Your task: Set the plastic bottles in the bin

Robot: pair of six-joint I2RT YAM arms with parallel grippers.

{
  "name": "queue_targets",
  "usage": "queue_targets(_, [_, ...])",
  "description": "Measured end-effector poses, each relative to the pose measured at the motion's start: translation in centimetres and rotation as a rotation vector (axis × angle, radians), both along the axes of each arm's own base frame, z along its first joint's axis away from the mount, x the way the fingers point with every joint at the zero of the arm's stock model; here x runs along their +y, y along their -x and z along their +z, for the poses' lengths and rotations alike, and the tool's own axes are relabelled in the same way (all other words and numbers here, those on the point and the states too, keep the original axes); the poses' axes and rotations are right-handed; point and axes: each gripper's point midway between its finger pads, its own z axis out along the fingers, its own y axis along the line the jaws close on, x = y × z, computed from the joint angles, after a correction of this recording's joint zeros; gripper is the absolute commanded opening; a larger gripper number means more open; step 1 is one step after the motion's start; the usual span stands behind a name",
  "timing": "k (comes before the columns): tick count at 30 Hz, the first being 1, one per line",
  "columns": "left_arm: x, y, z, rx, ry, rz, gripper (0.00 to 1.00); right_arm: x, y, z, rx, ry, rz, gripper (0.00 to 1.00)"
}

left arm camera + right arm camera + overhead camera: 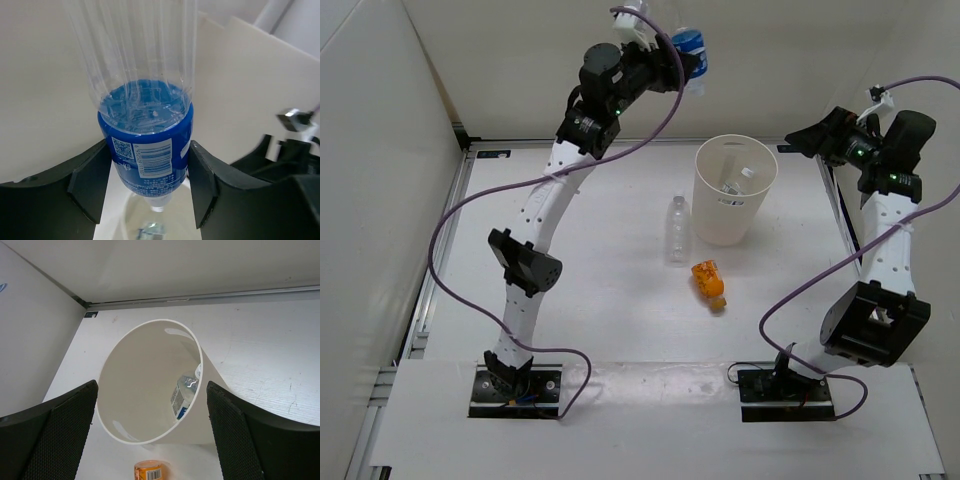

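Top external view shows the left gripper (pixel 674 62) raised high near the back wall, its jaws closed on the blue-labelled bottle (pixel 691 46). In the left wrist view the bottle is seen clamped at its labelled band between both pads, neck downward, with the clear body rising above the fingers.

The bin (pixel 725 220) stands upright on the table (pixel 600 290), below the held bottle and to its right. One bottle with a white-blue label (pixel 182 395) is seen lying inside it. Two bottles are noted outside: the plain clear bottle (pixel 678 228) just left of the bin, and the orange bottle (pixel 709 283) on its side just in front of it.

The right gripper (pixel 798 142) is held to the right of the bin, jaws spread wide, with nothing between them.

Step in hand, as judged: carriage of the second bottle to the bin, with two more to be collected afterwards.

Next move, as judged: the held bottle is to be brought over the bin mouth and lowered before the jaws are opened. A drop from the present position would be expected to miss the opening or strike the rim.
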Motion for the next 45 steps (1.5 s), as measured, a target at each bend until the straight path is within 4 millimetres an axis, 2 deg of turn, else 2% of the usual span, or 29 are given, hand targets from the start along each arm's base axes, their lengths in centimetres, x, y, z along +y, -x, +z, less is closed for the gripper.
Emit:
queue_targets(2, [-1.9, 1.7, 1.2, -0.036, 0.024, -0.041, 0.28, 0.0, 0.1, 0.1, -0.003, 0.001, -0.001, 0.90])
queue_targets(5, [-5.0, 3.4, -0.3, -0.013, 0.006, -0.102, 0.35, 0.1, 0.2, 0.3, -0.007, 0.002, -0.001, 0.90])
queue_targets(9, [-9.1, 4.8, -5.0, 0.057, -0.066, -0.185, 0.42, 0.2, 0.5, 0.1, -0.002, -0.002, -0.003, 0.90])
queue_targets(12, [-11.1, 5.5, -9.2, 0.133, -0.125, -0.232, 0.49, 0.2, 0.7, -0.2, 0.006, -0.007, -0.004, 0.90])
queue_targets(17, [-11.9, 5.8, -16.0, 0.270, -0.224, -0.262, 0.51, 0.1, 1.1, -0.4, 0.009, -0.008, -0.012, 0.90])
queue_targets(20, [-11.8, 5.8, -18.2, 0.311, -0.265, -0.265, 0.56, -0.2, 1.2, -0.3, 0.007, -0.009, -0.021, 0.90])
queue_targets(24, [-11.5, 5.6, -18.9, 0.322, -0.286, -0.261, 0.64, -0.3, 1.4, -0.3, 0.011, -0.014, -0.027, 0.90])
queue_targets(28, [-11.4, 5.7, -19.1, 0.320, -0.299, -0.262, 0.79, -0.4, 1.5, -0.4, 0.014, -0.018, -0.031, 0.90])
queue_targets(37, [-11.2, 5.8, -19.6, 0.318, -0.330, -0.263, 0.97, -0.4, 1.7, -0.6, 0.019, -0.023, -0.033, 0.90])
queue_targets(42, [-10.3, 4.9, -19.7, 0.289, -0.362, -0.227, 0.99, -0.4, 1.7, -0.6, 0.019, -0.023, -0.033, 0.90])
queue_targets(45, [-8.8, 3.6, -19.1, 0.262, -0.379, -0.171, 0.99, -0.4, 1.7, -0.8, 0.024, -0.025, -0.034, 0.90])
